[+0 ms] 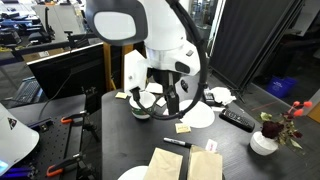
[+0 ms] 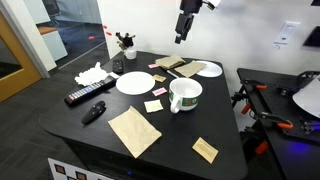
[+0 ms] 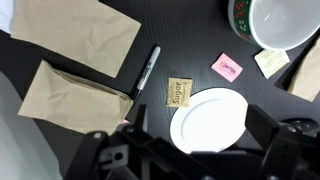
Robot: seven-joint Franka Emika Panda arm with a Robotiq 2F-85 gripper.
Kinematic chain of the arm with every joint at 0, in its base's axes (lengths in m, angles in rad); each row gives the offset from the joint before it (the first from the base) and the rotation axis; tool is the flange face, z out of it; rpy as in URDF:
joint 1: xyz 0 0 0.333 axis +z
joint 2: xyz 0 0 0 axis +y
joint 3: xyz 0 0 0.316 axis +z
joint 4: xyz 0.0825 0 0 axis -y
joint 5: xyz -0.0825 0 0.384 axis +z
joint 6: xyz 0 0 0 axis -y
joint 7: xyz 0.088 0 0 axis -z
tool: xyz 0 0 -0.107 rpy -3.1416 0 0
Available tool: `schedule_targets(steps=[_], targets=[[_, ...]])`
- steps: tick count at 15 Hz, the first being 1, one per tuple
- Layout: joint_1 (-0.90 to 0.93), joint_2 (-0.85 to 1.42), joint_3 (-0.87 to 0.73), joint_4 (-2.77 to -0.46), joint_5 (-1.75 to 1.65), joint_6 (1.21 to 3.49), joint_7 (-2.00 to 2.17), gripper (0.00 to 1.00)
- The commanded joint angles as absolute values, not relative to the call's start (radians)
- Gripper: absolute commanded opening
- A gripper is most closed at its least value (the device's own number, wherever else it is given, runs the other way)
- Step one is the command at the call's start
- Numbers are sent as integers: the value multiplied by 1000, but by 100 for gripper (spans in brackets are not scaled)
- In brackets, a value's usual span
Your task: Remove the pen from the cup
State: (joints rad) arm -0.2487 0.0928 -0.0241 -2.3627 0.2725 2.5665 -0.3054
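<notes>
Wrist view, containers: one cup (image 3: 268, 22), white with a green band, at the far right and cut off by the top edge. The part of its interior that shows is plain white. One pen (image 3: 148, 68), slim and light grey with a black cap, lies flat on the black table (image 3: 190, 45), well apart from the cup, just right of the two paper bags (image 3: 80, 90) and just left of a brown sugar packet (image 3: 178, 92). One pink slip (image 3: 227, 67) lies between the packet and the cup. One white plate (image 3: 208, 118), bare, sits near the packet.

Exterior views, containers: one white vase (image 2: 125, 48) at the far left corner holds red flowers (image 1: 290, 115). The cup (image 2: 185, 95) stands mid-table.

Hard to make out: the gripper (image 2: 183, 38) hangs high above the middle of the table. It is small in an exterior view and a dark blur along the bottom of the wrist view, but its jaws stand wide open. The arm hides a small part of the cup in an exterior view, where the pen (image 1: 177, 142) shows as a thin stick.

Counts:
- Plates, two (image 2: 133, 82).
- Long remote control, one (image 2: 82, 97).
- Stubby dark remote, one (image 2: 93, 112).
- Near paper bag, one (image 2: 133, 130).
- Yellow slips, two (image 2: 153, 105).
- Crumpled white tissue, one (image 2: 92, 73).
</notes>
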Motion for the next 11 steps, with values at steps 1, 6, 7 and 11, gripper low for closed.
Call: schedule_targets(steps=[1,6,7,11], targets=[[-221,-93,-61,-2495,325,2534,-401,100],[-164,-129,-124,-2520,319,2547,-452,100],[-155,-156,-137,-2537,318,2541,-463,100],[-144,-188,-148,-2562,315,2539,-472,100]])
